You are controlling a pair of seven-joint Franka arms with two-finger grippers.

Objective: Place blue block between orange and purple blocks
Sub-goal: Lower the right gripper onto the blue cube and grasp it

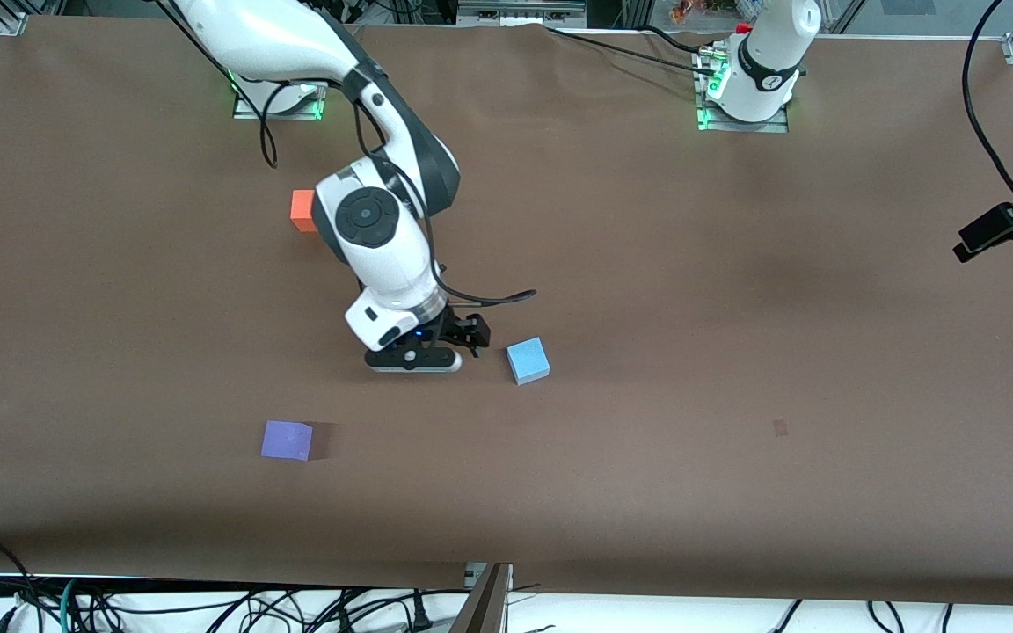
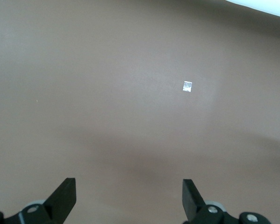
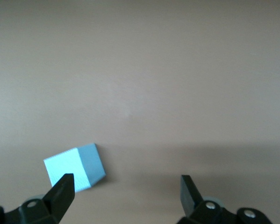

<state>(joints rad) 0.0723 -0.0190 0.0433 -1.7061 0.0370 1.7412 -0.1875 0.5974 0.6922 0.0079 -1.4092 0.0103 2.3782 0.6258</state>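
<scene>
Fingers of the right claw [image 3: 123, 196] stand spread wide with nothing between them, as the right wrist view shows; the bare brown worktop [image 1: 735, 352] fills the gap. In the front view the right claw [image 1: 462, 345] hangs well above the middle of the worktop, at the end of the right arm, which reaches down from its base at the right arm's end.

Just beside that claw sits the blue block [image 1: 528, 360], flat on the worktop and apart from the fingers. In the right wrist view the blue block [image 3: 75, 166] lies close to one finger [image 3: 61, 192], outside the gap and turned slightly askew to the claw.

The purple block [image 1: 287, 440] rests nearer to the front camera than the blue block and toward the right arm's end of the worktop, well apart from it. The orange block [image 1: 302, 210] sits farther from the front camera than both, partly hidden by the right arm's wrist housing.

The left claw [image 2: 129, 198] is likewise wide open and empty, over bare worktop with a small pale speck [image 2: 187, 86] on it. The left arm waits.
</scene>
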